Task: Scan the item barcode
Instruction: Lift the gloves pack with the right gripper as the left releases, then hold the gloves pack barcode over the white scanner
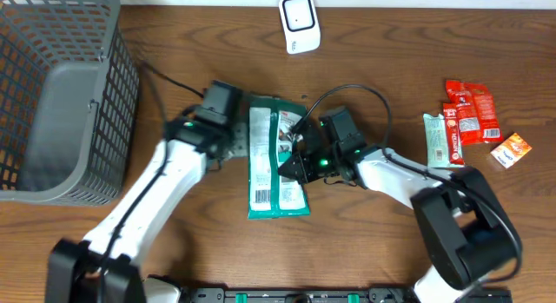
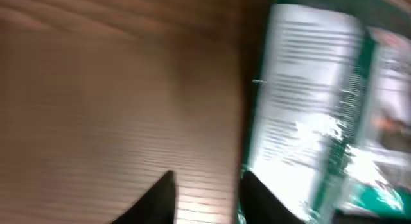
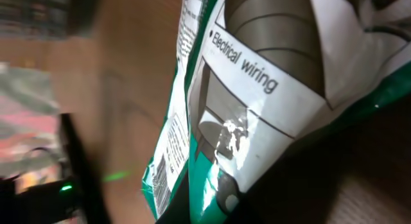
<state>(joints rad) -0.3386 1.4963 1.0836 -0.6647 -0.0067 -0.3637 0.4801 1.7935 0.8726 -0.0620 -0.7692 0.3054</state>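
A green and white packet [image 1: 274,160] lies flat mid-table, its barcode [image 1: 261,197] near the front end. My right gripper [image 1: 300,160] is shut on the packet's middle seam. In the right wrist view the packet [image 3: 257,76] fills much of the frame, the gripper [image 3: 209,207] pinches its green seam, and the barcode [image 3: 160,179] shows at the corner. My left gripper [image 1: 228,142] sits at the packet's left edge. In the left wrist view this gripper [image 2: 209,179] is open over bare wood, with one finger beside the packet [image 2: 308,108]. The white scanner [image 1: 300,23] stands at the back.
A grey wire basket [image 1: 61,95] fills the far left. Red sachets [image 1: 469,112], a pale green sachet [image 1: 437,138] and a small orange packet [image 1: 511,150] lie at the right. A black cable [image 1: 347,95] loops behind the right arm.
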